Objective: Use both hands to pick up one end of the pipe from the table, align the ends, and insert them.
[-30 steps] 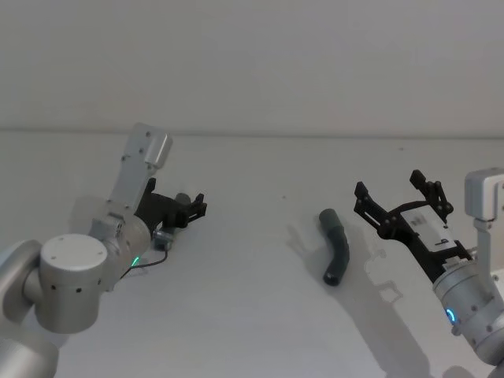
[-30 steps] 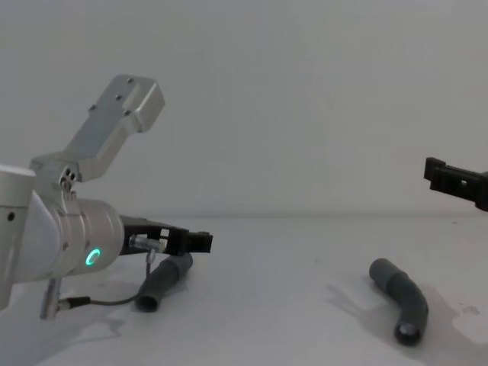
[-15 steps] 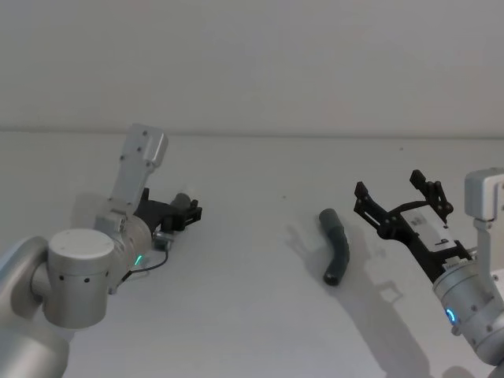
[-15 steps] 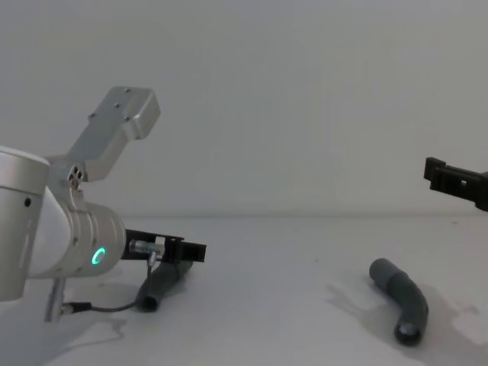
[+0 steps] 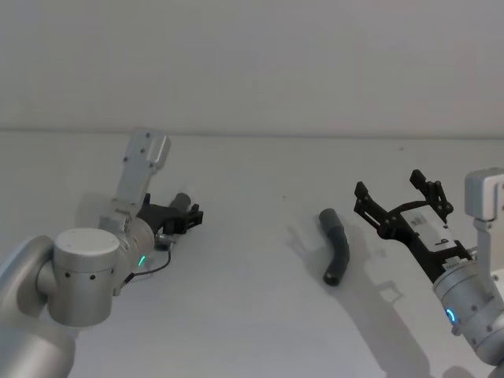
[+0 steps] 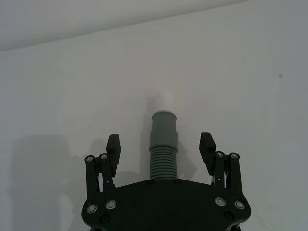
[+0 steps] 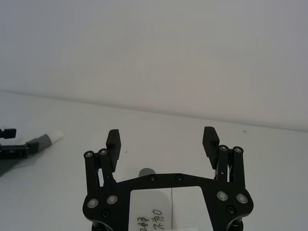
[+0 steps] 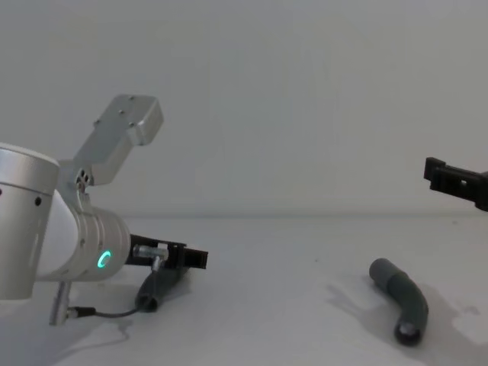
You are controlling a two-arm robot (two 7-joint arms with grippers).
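White matte table (image 5: 252,315) is seen from the head, with the left gripper (image 5: 189,214) held low and reaching forward over the left tube piece (image 5: 182,199). The right gripper (image 5: 387,183) is raised with its jaws spread wide, near the bent right tube piece (image 5: 337,246) lying flat. In the left wrist view the fingers (image 6: 113,144) are parted on either side of the ribbed left tube piece (image 6: 163,161), apart from it. Its grey collar (image 6: 163,126) and white spigot (image 6: 163,98) are pointed away. In the right wrist view the right gripper (image 7: 161,136) is opened wide above one tube end (image 7: 146,172). From the chest, the left gripper (image 8: 197,258) is seen just above the left tube piece (image 8: 156,284), beside a thin black cable (image 8: 99,311). The right tube piece (image 8: 404,299) is placed well apart, below the high right gripper (image 8: 456,181).
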